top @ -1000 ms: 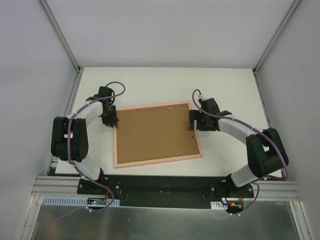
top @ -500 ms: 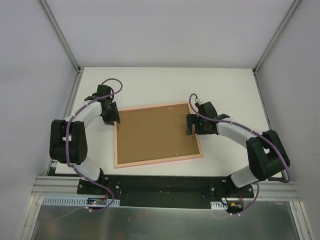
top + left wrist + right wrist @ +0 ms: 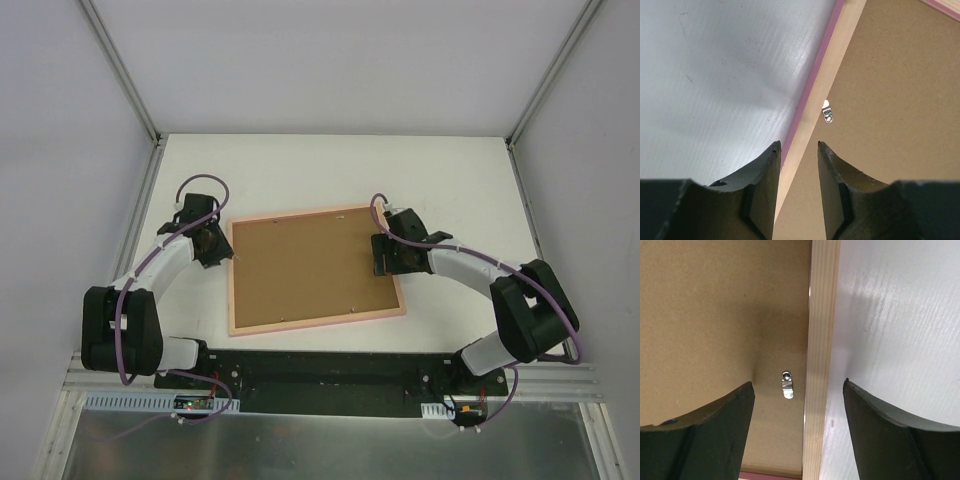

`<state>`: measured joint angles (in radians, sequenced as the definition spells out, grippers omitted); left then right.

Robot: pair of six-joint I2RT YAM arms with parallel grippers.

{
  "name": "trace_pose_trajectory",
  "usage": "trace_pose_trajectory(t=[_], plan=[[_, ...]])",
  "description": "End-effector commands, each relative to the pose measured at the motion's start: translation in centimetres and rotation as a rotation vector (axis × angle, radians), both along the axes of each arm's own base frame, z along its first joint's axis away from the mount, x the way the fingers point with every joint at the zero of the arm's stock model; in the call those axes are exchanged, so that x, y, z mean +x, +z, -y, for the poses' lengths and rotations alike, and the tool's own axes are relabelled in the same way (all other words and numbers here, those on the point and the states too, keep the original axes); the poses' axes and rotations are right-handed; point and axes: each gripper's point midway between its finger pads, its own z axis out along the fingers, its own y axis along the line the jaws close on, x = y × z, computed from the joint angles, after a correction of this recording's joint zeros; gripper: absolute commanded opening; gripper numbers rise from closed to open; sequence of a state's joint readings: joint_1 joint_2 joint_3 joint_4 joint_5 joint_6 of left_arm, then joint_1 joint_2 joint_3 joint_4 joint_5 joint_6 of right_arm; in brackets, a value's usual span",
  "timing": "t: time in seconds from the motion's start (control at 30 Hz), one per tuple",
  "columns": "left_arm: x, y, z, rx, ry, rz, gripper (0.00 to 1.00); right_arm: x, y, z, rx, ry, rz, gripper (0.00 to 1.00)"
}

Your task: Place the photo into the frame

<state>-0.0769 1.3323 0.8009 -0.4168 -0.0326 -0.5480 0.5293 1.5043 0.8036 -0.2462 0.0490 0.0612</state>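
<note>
The frame (image 3: 310, 322) lies face down in the middle of the table, its salmon-pink border around a brown backing board (image 3: 305, 265). The photo is not visible in any view. My left gripper (image 3: 230, 253) is at the frame's left edge, its jaws a narrow gap apart. In the left wrist view, the gripper (image 3: 799, 145) hovers over the border (image 3: 832, 75), near a small metal clip (image 3: 827, 116). My right gripper (image 3: 381, 262) is at the frame's right edge. In the right wrist view, the gripper (image 3: 799, 381) is wide open, straddling the wooden border (image 3: 817, 340) and a clip (image 3: 787, 385).
The white table (image 3: 300, 170) is walled by grey panels and aluminium posts on the left, the back and the right. A black rail (image 3: 330, 370) with the arm bases runs along the near edge.
My left arm has folded back, drawing its gripper slightly left along the frame's left edge. My right gripper has slid slightly nearer along the frame's right border. The frame has not moved.
</note>
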Motion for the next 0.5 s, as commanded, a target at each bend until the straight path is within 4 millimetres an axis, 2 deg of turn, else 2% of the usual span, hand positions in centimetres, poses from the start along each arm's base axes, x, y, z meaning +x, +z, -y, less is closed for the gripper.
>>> trace_pose_trajectory(t=[0.0, 0.17, 0.47], plan=[[0.75, 0.09, -0.79, 0.013, 0.068, 0.034, 0.34, -0.37, 0.85, 0.86, -0.03, -0.004, 0.028, 0.73], [0.87, -0.29, -0.67, 0.005, 0.073, 0.029, 0.34, -0.46, 1.12, 1.17, -0.043, 0.003, 0.035, 0.7], [1.33, -0.21, -0.69, 0.007, 0.076, 0.034, 0.34, -0.75, 0.17, 1.31, -0.054, 0.02, 0.017, 0.67]])
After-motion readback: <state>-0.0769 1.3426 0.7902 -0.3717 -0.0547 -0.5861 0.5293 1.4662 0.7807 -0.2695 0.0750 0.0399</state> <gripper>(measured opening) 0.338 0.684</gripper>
